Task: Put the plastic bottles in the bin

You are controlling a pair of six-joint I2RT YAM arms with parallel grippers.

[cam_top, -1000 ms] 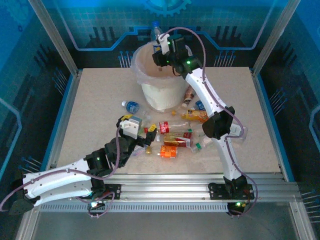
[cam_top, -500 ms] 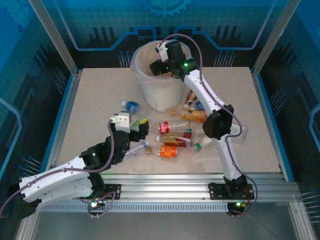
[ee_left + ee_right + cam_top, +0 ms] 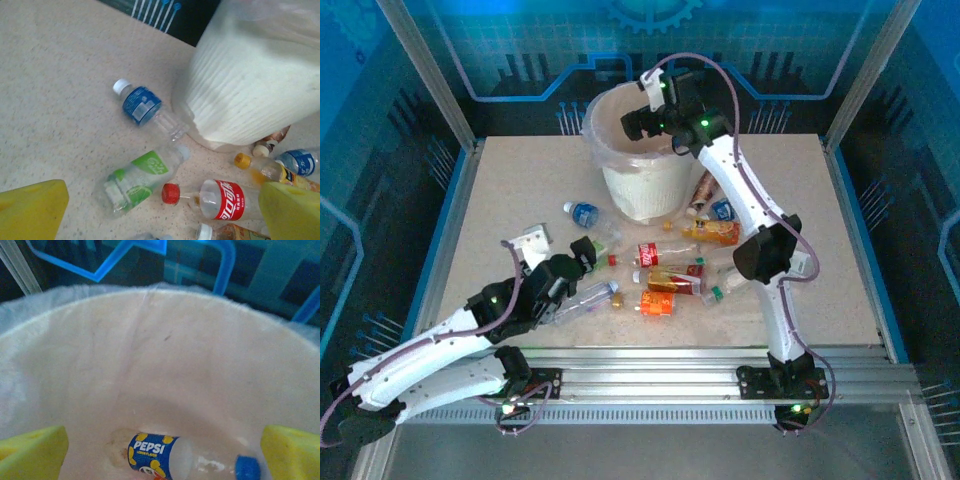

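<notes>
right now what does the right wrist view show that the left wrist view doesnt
Right wrist: the inside of the bin, a Pepsi bottle lying at its bottom. Left wrist: the ribbed outer wall, plus a blue-label bottle, green-label bottle and red-label bottle lying on the table. Both: the bin, and yellow fingertips set wide apart at the lower corners.

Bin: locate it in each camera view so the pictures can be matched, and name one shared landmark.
Top external: the bin stands at the far middle of the table.
Left wrist: its ribbed outer wall, upper right.
Right wrist: its bag-lined inside, seen from above, a Pepsi bottle at the bottom.
Shared landmark: the blue-lined back wall behind the bin.
</notes>
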